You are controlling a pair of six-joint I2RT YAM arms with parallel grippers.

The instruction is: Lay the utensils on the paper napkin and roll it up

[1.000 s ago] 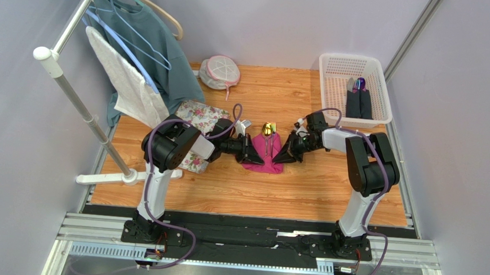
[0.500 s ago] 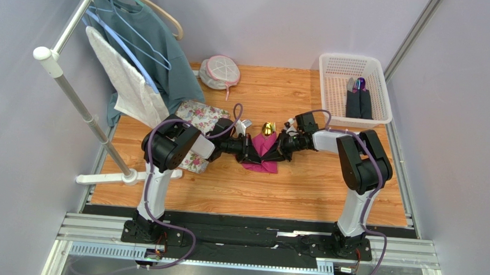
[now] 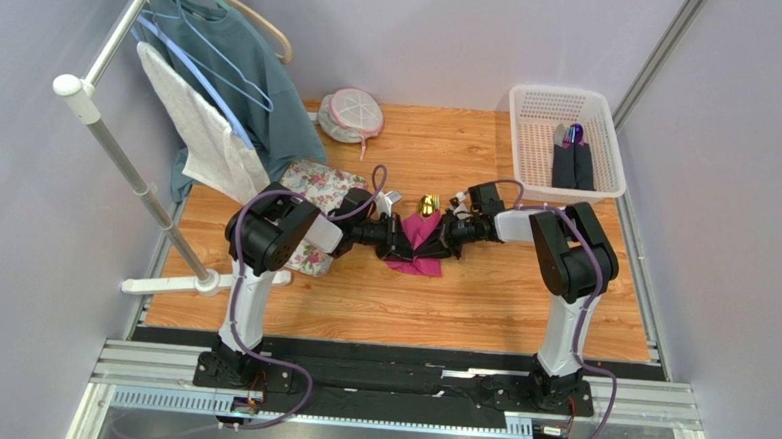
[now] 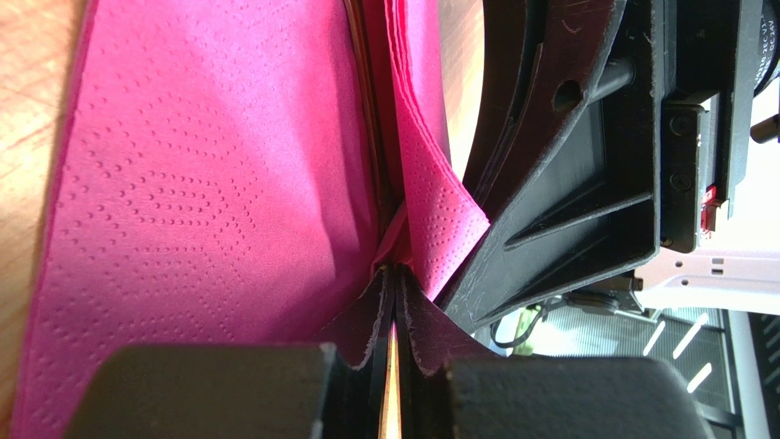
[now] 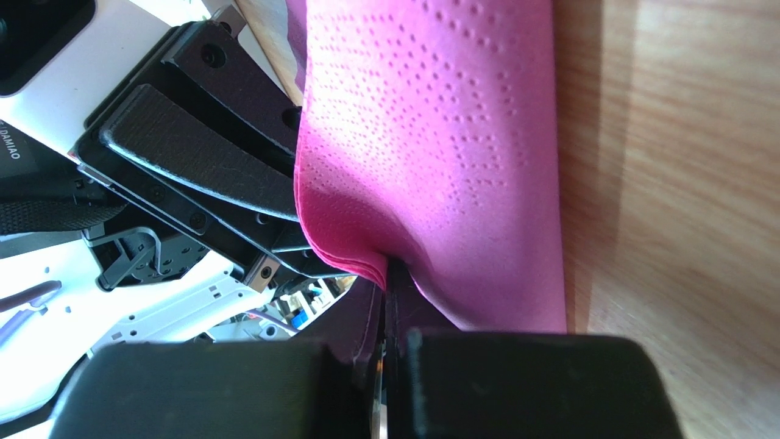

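The magenta paper napkin [image 3: 415,264] lies mid-table, folded up between both grippers. The gold utensils [image 3: 428,204] stick out of its far end; only their rounded tops show. My left gripper [image 3: 407,243] is shut on the napkin's left fold; the left wrist view shows the paper [image 4: 211,183] pinched at my gripper [image 4: 395,285]. My right gripper [image 3: 441,241] is shut on the napkin's right edge, almost touching the left one. In the right wrist view several pink layers [image 5: 439,137] are pinched at that gripper [image 5: 389,274].
A floral cloth [image 3: 315,189] lies left of the left gripper. A white basket [image 3: 526,136] at the back right holds dark items with a purple tip [image 3: 572,154]. A clothes rack [image 3: 114,152] with a teal shirt and white towel stands at the left. A mesh cap [image 3: 351,113] lies at the back.
My right gripper has moved left with the napkin's right edge until it meets the left gripper. The napkin is now folded narrower over the utensils. The left gripper has held still.
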